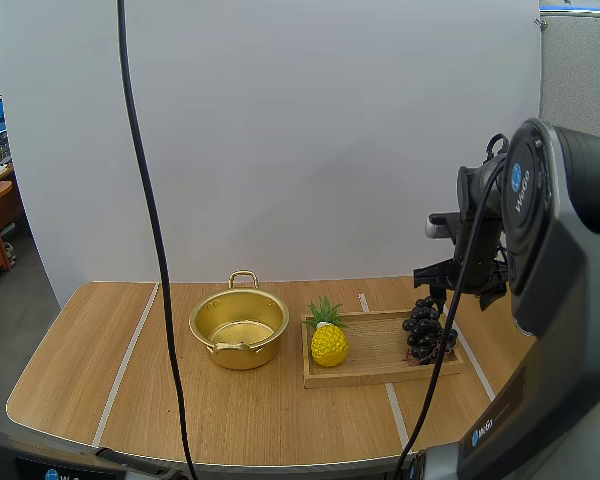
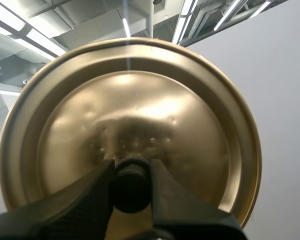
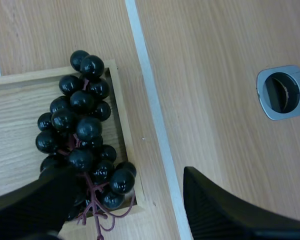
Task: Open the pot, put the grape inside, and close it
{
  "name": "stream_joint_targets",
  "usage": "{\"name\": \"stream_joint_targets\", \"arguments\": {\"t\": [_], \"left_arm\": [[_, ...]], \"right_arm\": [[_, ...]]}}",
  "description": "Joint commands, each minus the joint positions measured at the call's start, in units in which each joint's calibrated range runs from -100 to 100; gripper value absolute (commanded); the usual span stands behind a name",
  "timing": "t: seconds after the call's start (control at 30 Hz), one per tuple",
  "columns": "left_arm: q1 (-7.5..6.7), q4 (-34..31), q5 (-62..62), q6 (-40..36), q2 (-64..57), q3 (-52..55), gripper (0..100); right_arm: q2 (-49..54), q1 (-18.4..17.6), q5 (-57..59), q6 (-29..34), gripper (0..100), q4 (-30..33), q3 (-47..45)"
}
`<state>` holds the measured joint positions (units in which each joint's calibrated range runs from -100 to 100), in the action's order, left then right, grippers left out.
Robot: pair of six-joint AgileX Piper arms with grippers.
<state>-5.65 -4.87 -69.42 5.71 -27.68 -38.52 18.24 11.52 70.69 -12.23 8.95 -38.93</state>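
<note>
In the high view the open gold pot point(image 1: 239, 330) stands at the middle of the bench point(image 1: 100, 350), lower centre of the frame. Just right of it lies the wooden tray point(image 1: 380, 372), with a toy pineapple point(image 1: 328, 340) at its left end and the dark grapes point(image 1: 425, 332) at its right end. The right pincer point(image 3: 124, 175) hangs over the grapes, spread wide. The left pincer point(image 2: 131, 170) grips the black knob point(image 2: 130, 192) of the gold lid point(image 2: 140, 100).

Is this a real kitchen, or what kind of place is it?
Probably a robot practice table, not a kitchen: a black robot arm hangs over a pale wooden table marked with white stripes, with a gold metal pot and black grapes on a shallow wooden tray.
</note>
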Motion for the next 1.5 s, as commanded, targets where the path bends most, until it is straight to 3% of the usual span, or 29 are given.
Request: {"name": "stream_joint_targets", "arguments": {"t": [0.0, 0.57, 1.2, 1.47], "left_arm": [[-0.18, -0.5, 2.6, -0.7, -0.4, -0.5, 0], [-0.18, -0.5, 2.6, -0.7, -0.4, -0.5, 0], [-0.18, -0.5, 2.6, -0.7, -0.4, -0.5, 0], [-0.18, -0.5, 2.6, -0.7, -0.4, -0.5, 0]], "right_arm": [[-4.2, 0.2, -3.3, -3.4, 100, -1.8, 0.6], [-7.8, 0.2, 3.1, -11.6, 100, -13.1, 6.0], [-15.9, 0.2, 0.3, -14.1, 100, -14.7, 6.0], [-16.6, -1.4, -1.4, -14.2, 100, -14.8, 6.0]]}}
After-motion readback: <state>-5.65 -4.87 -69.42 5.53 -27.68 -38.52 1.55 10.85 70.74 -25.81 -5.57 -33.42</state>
